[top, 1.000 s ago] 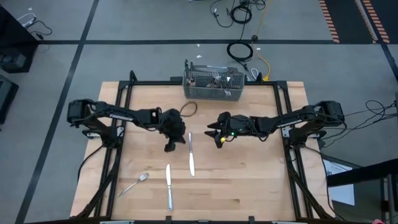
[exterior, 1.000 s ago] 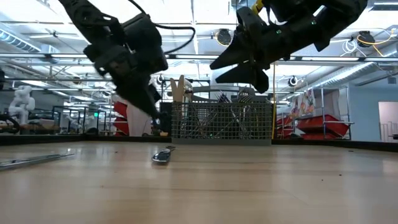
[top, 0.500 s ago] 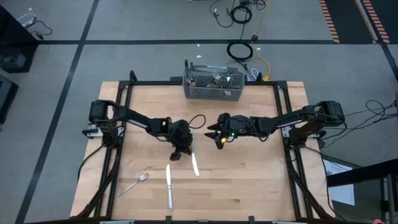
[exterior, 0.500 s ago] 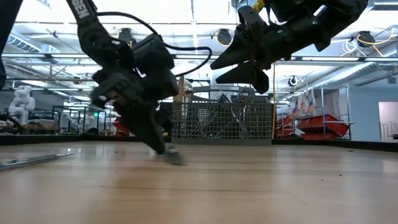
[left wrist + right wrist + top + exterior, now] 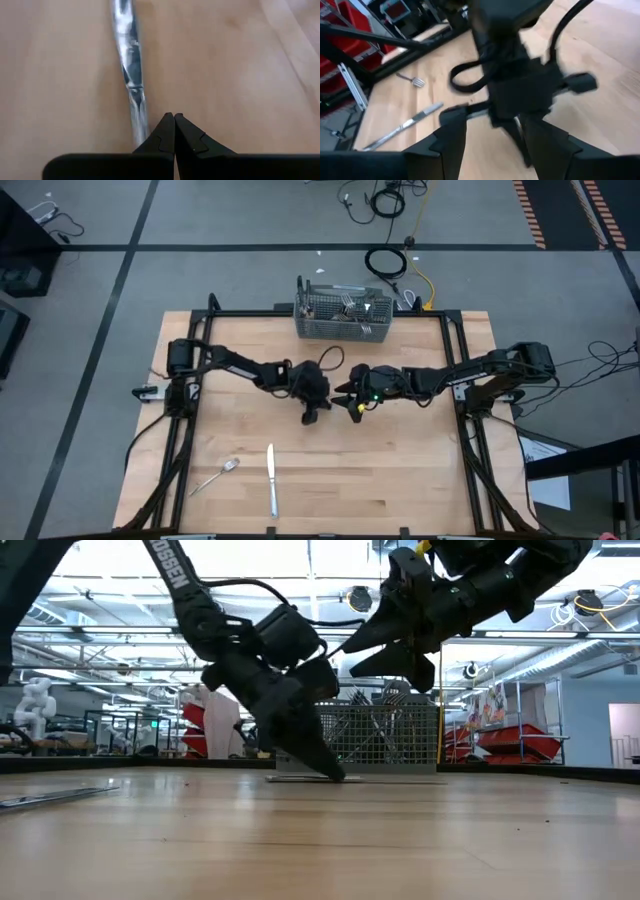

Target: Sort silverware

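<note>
A silver table knife [image 5: 131,75] lies flat on the wooden table [image 5: 400,480], near its middle. In the low view this knife [image 5: 390,779] runs left to right. My left gripper [image 5: 310,417] is shut, with its tips [image 5: 335,774] down at the table beside the knife. My right gripper [image 5: 350,398] hangs open above the table just right of it, holding nothing. A second knife [image 5: 271,480] and a fork [image 5: 215,477] lie flat near the front edge. In the high view the arms hide the first knife. My left gripper's shut fingers [image 5: 165,132] slant down from the table's left, their tips at the table top. The outer side of one finger lies against the knife's narrow part [image 5: 140,127]. The knife lies flat on the wood and reaches away past the fingertips.
A grey wire-mesh basket [image 5: 343,315] with several pieces of silverware standing in it sits at the far edge. A dark frame [image 5: 455,350] borders the table's sides. A cable loop [image 5: 330,360] rises from the left wrist. There is bare wood at the front right.
My left gripper, shut throughout, has come down to the table and gone toward the right edge, close to my right gripper. The knife at the table's middle has slid along with it and turned from lying near-to-far to lying left-to-right.
</note>
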You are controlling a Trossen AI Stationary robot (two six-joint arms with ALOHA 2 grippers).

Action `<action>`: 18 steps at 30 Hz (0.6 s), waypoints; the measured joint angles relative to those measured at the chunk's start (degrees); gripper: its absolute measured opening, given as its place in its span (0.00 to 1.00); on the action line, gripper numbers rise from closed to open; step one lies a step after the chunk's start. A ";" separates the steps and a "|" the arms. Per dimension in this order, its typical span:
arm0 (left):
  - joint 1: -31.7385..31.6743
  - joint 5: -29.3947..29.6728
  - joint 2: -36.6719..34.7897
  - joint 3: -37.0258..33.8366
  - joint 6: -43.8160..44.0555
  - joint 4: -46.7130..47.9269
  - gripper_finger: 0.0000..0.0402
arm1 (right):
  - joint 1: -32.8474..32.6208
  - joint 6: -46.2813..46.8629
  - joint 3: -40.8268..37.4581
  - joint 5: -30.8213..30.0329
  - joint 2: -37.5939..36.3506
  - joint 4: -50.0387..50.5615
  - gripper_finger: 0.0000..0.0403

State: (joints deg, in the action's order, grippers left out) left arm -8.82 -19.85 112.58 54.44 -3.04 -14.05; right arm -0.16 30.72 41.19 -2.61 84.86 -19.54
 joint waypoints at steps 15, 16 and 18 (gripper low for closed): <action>-0.19 -0.92 -15.03 0.05 2.96 15.29 0.00 | 0.17 -3.27 0.00 -17.58 -10.73 26.80 0.47; 1.34 -0.16 -15.61 -0.28 0.86 16.98 0.00 | 0.23 -3.78 0.00 -17.73 -10.73 27.24 0.47; 3.75 2.05 -16.15 -1.94 -1.54 18.34 0.00 | 0.33 -4.89 0.00 -17.16 -10.71 27.64 0.47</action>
State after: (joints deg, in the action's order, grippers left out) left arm -5.08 -17.80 96.43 52.50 -4.59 4.28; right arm 0.16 25.82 41.19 -19.77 74.15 8.10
